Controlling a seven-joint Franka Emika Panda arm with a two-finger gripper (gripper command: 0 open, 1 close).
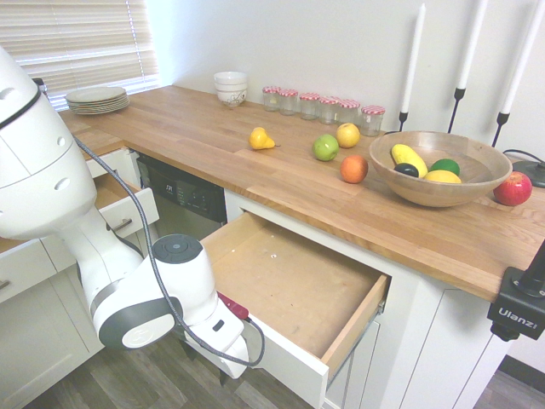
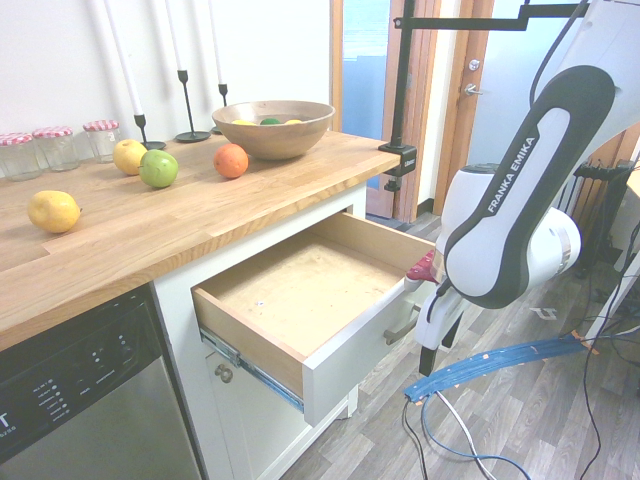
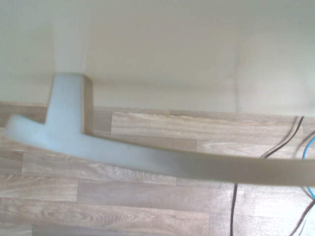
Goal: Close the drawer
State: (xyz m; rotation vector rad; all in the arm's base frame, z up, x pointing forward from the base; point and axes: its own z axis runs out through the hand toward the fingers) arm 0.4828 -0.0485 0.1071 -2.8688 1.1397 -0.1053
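Note:
The drawer (image 1: 289,281) stands pulled far out below the wooden counter, empty, with plywood sides and bottom. Its white front panel (image 2: 360,345) carries a curved silver handle (image 2: 402,325). My gripper (image 2: 432,352) hangs pointing down just outside that front panel, at the end nearest the handle, with the red part of the wrist against the panel's top corner. In the first exterior view the gripper (image 1: 223,373) is low, beside the panel's left end and in plain sight below the arm, with the cable across it. The handle (image 3: 147,160) crosses the wrist view as a blurred bar, close by, over the floor.
A narrower white drawer (image 1: 128,213) is also open at the left, beside the dishwasher (image 1: 183,200). The counter (image 1: 213,136) holds loose fruit, a wooden bowl (image 1: 438,170), jars and plates. A black clamp (image 1: 519,307) sits on the counter edge. A blue strip (image 2: 490,365) lies on the floor.

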